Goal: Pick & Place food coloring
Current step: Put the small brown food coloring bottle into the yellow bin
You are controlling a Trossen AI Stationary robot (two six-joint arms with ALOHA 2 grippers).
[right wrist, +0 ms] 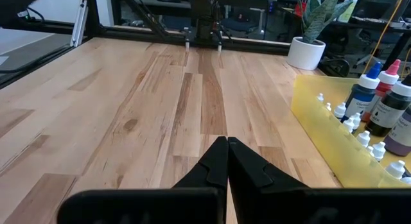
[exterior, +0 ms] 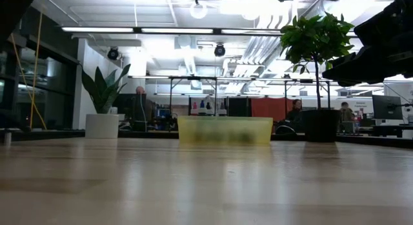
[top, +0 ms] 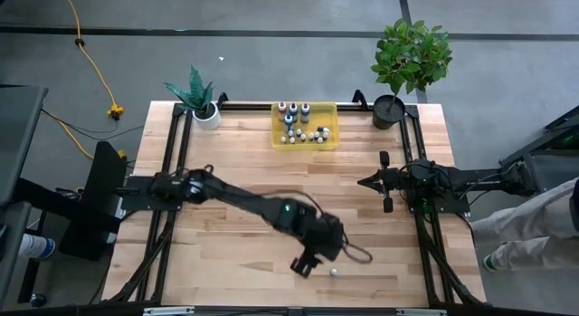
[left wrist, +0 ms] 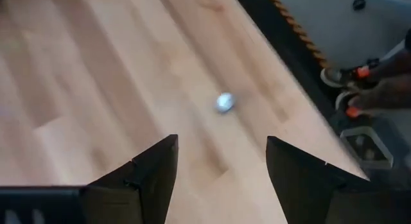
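One small whitish food coloring bottle (top: 334,272) stands upright on the wood table near the front edge; it also shows in the left wrist view (left wrist: 224,103). My left gripper (top: 303,265) (left wrist: 221,147) is open just left of it, touching nothing. The other food coloring bottles (top: 299,123) (right wrist: 376,118), a few larger with coloured caps and several small white ones, stand in the translucent yellow tray (top: 329,139) (exterior: 224,130) at the far middle. My right gripper (top: 365,181) (right wrist: 227,153) is shut and empty at the right.
A snake plant in a white pot (top: 201,103) stands at the far left corner and a leafy plant in a dark pot (top: 391,106) at the far right. The table's front edge (left wrist: 302,95) is close to the loose bottle. A person's leg (top: 529,227) shows right of the table.
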